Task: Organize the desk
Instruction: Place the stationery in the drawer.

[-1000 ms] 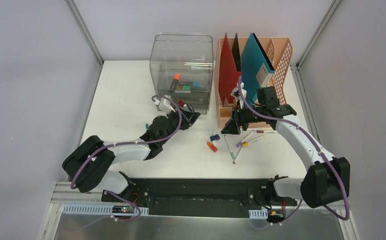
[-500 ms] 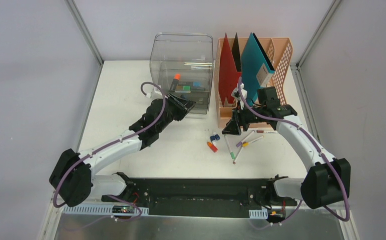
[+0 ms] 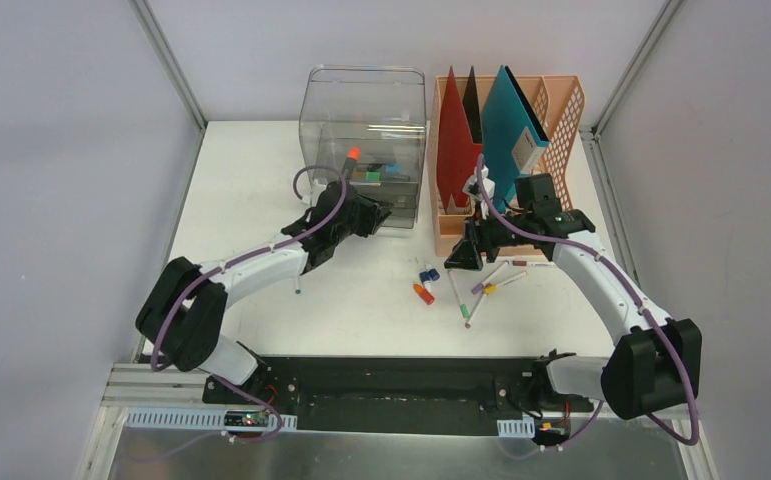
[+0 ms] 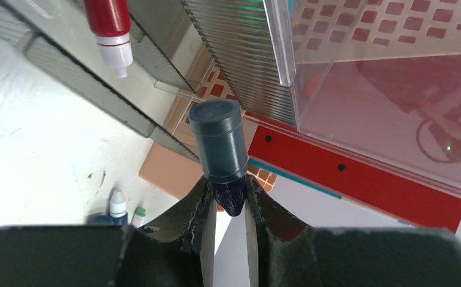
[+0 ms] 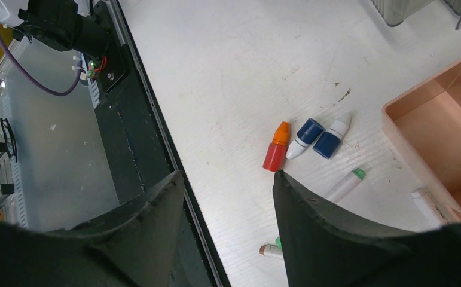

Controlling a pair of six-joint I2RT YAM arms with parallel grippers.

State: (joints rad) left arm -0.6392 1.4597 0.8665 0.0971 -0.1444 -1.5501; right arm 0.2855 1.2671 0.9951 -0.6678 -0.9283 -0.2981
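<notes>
Since half a second ago the left arm's near links have swung inward, while the left gripper [image 4: 228, 197] stays at the clear plastic drawer box [image 3: 361, 110]. It is clenched on a small dark blue-grey cylindrical bottle [image 4: 217, 140], whose lower end shows between the fingers. The right gripper [image 5: 228, 174] hangs released over the flat white desk [image 3: 241, 180]. Three small bottles lie loose: one orange-red [image 5: 274, 154] and two blue with white caps [image 5: 304, 133]. The thin markers [image 3: 458, 293] are too small to count surely. The desk lies ahead of both bases, between grey walls, its long axis seemingly left to right.
</notes>
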